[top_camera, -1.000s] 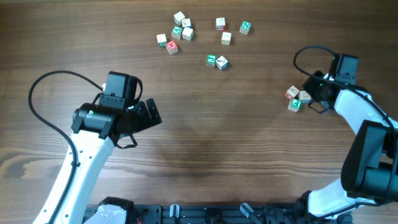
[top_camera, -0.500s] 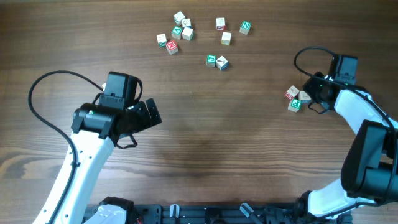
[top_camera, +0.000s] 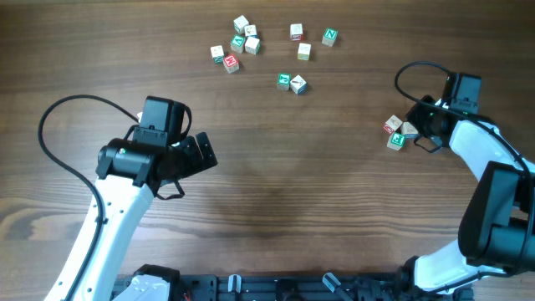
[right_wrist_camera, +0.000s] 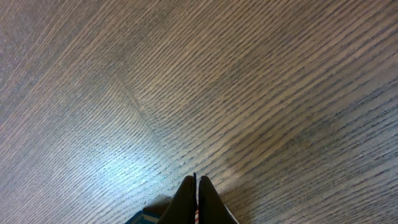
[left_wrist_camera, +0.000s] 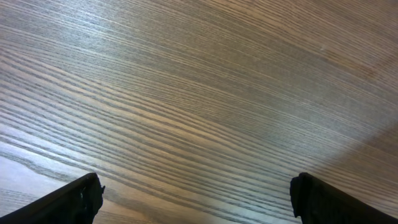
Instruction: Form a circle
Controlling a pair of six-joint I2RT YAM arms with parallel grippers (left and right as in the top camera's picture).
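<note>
No full circle shows; a tight group of three tiny wooden letter cubes lies at the right in the overhead view: a red-faced one [top_camera: 392,124], a green-faced one [top_camera: 397,140] and a pale one [top_camera: 408,130]. My right gripper [top_camera: 416,126] hangs right at this group, shut, its tips over the pale cube. In the right wrist view its fingers [right_wrist_camera: 196,188] press together with nothing between them, and cube edges [right_wrist_camera: 146,218] peek out under them. My left gripper [top_camera: 203,152] is far away at the left, open over bare wood [left_wrist_camera: 196,198].
A loose scatter of several like cubes lies at the far middle of the table [top_camera: 251,167], around one cluster [top_camera: 236,45], a pair [top_camera: 292,82] and a few singles [top_camera: 329,36]. The right arm's cable [top_camera: 410,71] loops above the group.
</note>
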